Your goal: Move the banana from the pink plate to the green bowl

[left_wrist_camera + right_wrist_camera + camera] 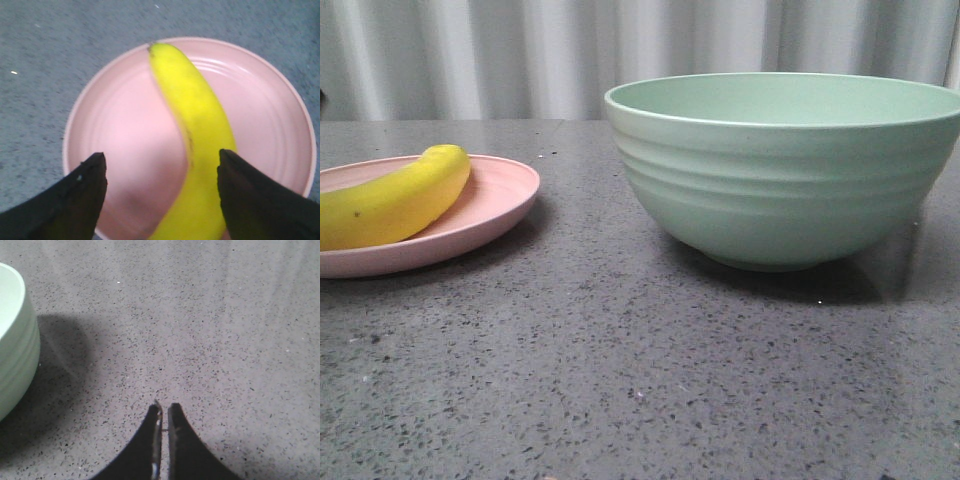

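A bright yellow banana lies on the shallow pink plate at the left of the table. The tall ridged green bowl stands to the right of the plate, apart from it. In the left wrist view my left gripper hangs open above the plate, and the banana runs between its dark fingers, close to one finger. My right gripper is shut on nothing over bare table, with the bowl's side off to one edge. Only a dark sliver of my left gripper shows at the left edge of the front view.
The speckled dark grey table stretches in front of the plate and the bowl. A pale pleated curtain closes off the back.
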### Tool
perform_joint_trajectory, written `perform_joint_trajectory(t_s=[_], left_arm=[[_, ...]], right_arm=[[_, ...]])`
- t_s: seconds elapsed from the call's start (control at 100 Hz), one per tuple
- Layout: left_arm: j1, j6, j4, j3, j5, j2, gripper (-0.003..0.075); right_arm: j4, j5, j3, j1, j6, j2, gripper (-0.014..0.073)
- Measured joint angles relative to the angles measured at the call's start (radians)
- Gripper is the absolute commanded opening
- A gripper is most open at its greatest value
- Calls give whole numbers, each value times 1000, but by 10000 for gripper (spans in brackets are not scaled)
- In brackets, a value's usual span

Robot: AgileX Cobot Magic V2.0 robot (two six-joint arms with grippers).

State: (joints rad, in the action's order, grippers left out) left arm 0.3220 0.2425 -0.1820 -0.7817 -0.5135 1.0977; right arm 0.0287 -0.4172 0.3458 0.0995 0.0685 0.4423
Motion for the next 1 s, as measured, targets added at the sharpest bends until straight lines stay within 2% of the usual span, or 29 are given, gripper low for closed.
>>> perform_joint_trajectory(t_s=[0.23,0.7,0.77,0.92,1.0], left_arm=[[46,4,0,-58,-68,139,439],[46,4,0,-112,-107,303,429],[46,4,0,-112,-107,305,370],[46,6,0,-114,-105,307,149],[46,6,0,-114,-105,307,55]], right_arm=[[0,0,0,0,0,0,-64],[0,0,0,0,0,0,-64],[0,0,0,0,0,0,-64],[0,0,0,0,0,0,-64],[0,-1,0,0,0,0,-64]])
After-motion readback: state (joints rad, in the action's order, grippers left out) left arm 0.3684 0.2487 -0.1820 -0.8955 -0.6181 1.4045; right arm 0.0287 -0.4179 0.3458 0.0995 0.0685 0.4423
